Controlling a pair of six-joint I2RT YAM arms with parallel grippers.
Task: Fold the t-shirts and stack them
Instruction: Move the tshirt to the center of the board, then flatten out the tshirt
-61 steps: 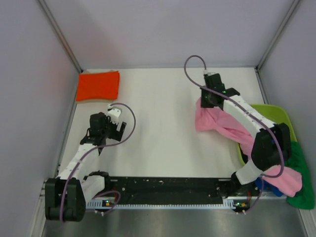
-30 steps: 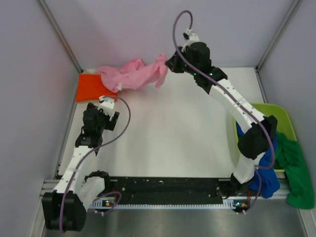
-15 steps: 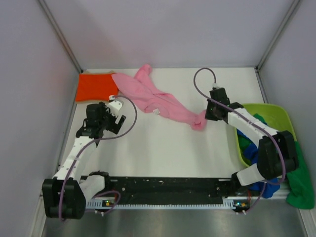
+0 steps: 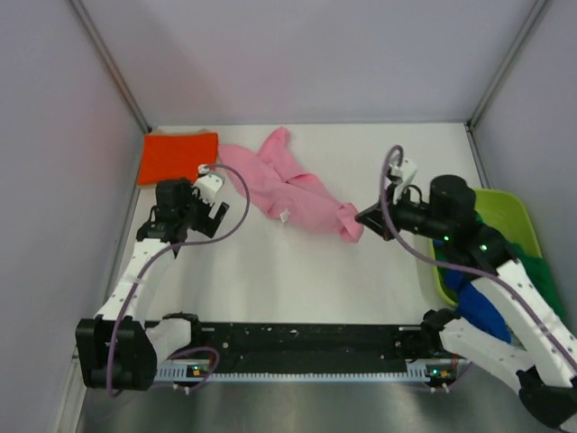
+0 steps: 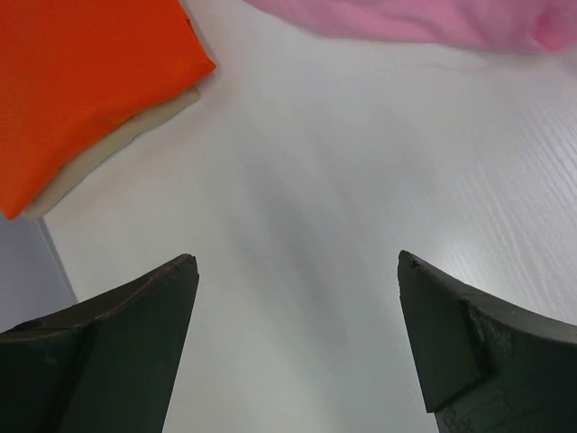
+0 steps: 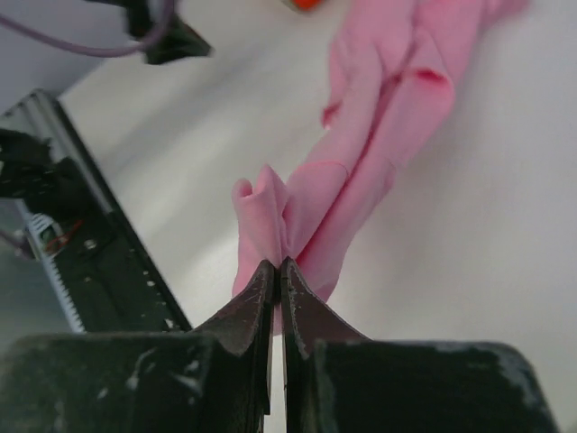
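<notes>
Four t-shirts are in view, one of each colour. The light pink t-shirt (image 4: 293, 185) lies stretched in a long crumpled strip across the middle of the tabletop (image 4: 297, 280), running from near the far left corner down toward the right. The orange-red t-shirt (image 4: 178, 155) sits folded flat in the far left corner. In the left wrist view a thin beige layer (image 5: 122, 144) shows under its edge. The pink cloth's far end lies just beside the orange-red one. Whether the two touch cannot be told.

There is one lime-green tub (image 4: 503, 200), at the right edge of the tabletop. A royal blue t-shirt (image 4: 462, 276) lies bunched inside it and spills over its near rim. A dark green t-shirt (image 4: 541, 269) hangs at the tub's right side, mostly hidden by the right arm.

Two arms are at work. The right end effector (image 4: 363, 217) is pinched tight on the near right end of the pink t-shirt. In the right wrist view its two fingers (image 6: 257, 302) meet with a small fold of pink cloth (image 6: 266, 212) standing up between them.

The left end effector (image 4: 206, 209) hovers above bare tabletop just on the near side of the orange-red t-shirt. Its fingers (image 5: 135, 316) are spread wide with nothing between them. From that wrist camera, the orange-red t-shirt (image 5: 81, 81) fills the upper left and the pink one (image 5: 433, 23) crosses the top edge.
</notes>
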